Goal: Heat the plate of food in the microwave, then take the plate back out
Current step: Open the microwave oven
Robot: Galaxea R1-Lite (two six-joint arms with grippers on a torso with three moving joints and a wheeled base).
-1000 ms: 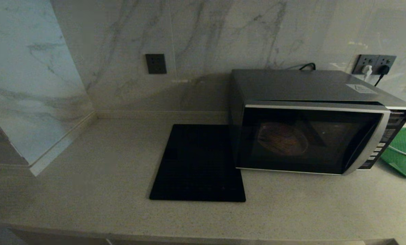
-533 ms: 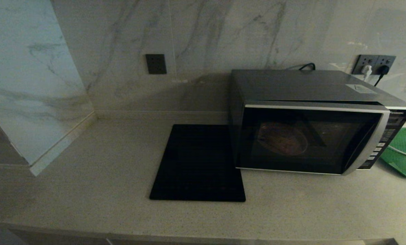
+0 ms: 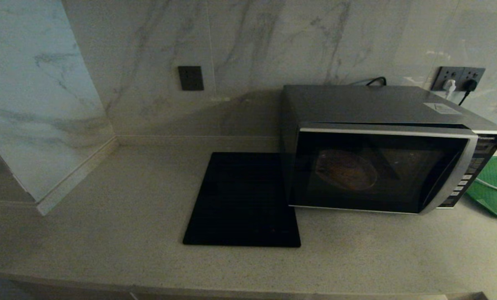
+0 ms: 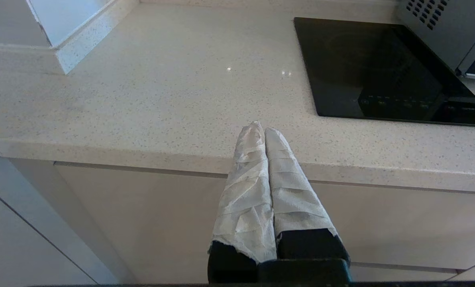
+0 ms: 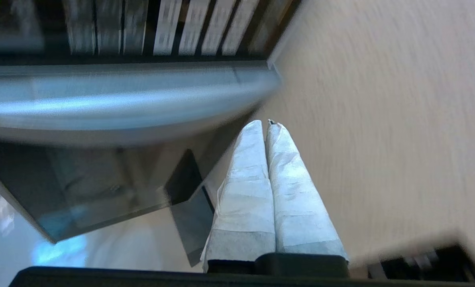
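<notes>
We note the microwave (image 3: 382, 150) standing at about 3 o'clock on the tabletop (image 3: 106, 233), its dark glass door closed, the flat black induction cooktop (image 3: 242, 200) just beside it toward 9 o'clock. Through the glass the plate of food (image 3: 345, 169) shows dimly at the centre of the cavity. We judge it sits there because the heating step is under way or just done, with the take-out not yet begun. A green tray (image 3: 492, 187) lies beyond the microwave's button panel at 3 o'clock. Only the tip of the right claw shows from the head camera, at the right edge by the green tray. The left claw (image 4: 260, 128) hangs in front of the tabletop's near edge, its cloth-wrapped fingers (image 4: 249, 187) pressed together, clenched on nothing and touching nothing; it looks parked. The right claw (image 5: 263, 124) is close under the microwave's silver trim near the button panel, likewise clenched, holding nothing; we cannot tell whether its tips touch the casing.
</notes>
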